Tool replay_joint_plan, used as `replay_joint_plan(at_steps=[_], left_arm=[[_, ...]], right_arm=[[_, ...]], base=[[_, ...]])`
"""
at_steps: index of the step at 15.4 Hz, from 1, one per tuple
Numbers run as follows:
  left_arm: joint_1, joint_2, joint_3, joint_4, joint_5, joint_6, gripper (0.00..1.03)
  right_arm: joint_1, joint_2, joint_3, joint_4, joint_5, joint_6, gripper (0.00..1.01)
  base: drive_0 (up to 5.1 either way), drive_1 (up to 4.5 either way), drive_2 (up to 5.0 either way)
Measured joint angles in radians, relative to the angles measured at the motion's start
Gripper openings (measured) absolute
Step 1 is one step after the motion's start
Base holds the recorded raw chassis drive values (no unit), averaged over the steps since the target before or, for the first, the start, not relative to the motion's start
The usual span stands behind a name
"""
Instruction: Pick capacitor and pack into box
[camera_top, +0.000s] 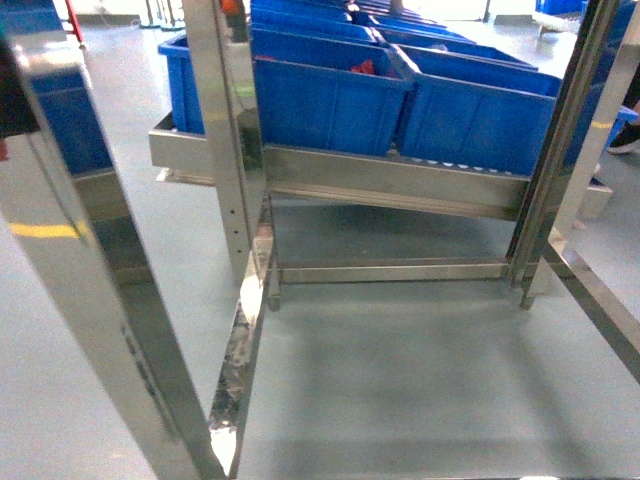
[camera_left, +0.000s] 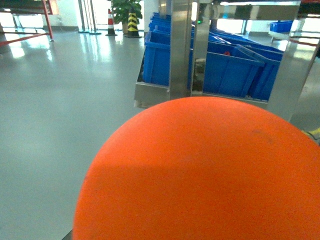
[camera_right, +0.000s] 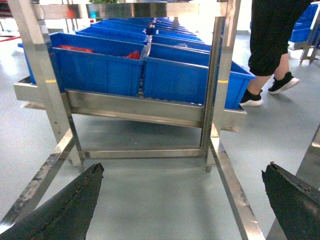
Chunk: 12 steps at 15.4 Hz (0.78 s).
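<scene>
No capacitor and no box show in any view. In the right wrist view my right gripper (camera_right: 185, 167) is open, its two dark fingers (camera_right: 75, 200) spread wide over bare grey floor with nothing between them. A large smooth orange rounded thing (camera_left: 200, 170) fills the lower part of the left wrist view and covers the place where the left jaws stand, so their state is hidden. Neither gripper appears in the head view.
A steel rack (camera_top: 390, 180) ahead carries large blue bins (camera_top: 330, 100), some with red items (camera_right: 75, 48) inside. Its posts (camera_top: 225, 130) and floor rails (camera_right: 235, 190) frame the space before me. A person in black (camera_right: 272, 45) walks at the right. A traffic cone (camera_left: 110, 22) stands far off.
</scene>
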Motion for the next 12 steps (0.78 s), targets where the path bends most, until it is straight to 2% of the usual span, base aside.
replay_joint_plan(at_steps=[6,12], left_arm=[[0.0,0.0,0.0,0.001,0.0,0.0,0.43],[0.0,0.0,0.0,0.0,0.0,0.0,0.43]], right_arm=[[0.0,0.0,0.0,-0.002,0.0,0.0,0.98],[0.0,0.0,0.0,0.0,-0.001,0.0,0.98]], base=[[-4.6,0.85,3.8],[-4.8,2.64,2.6]])
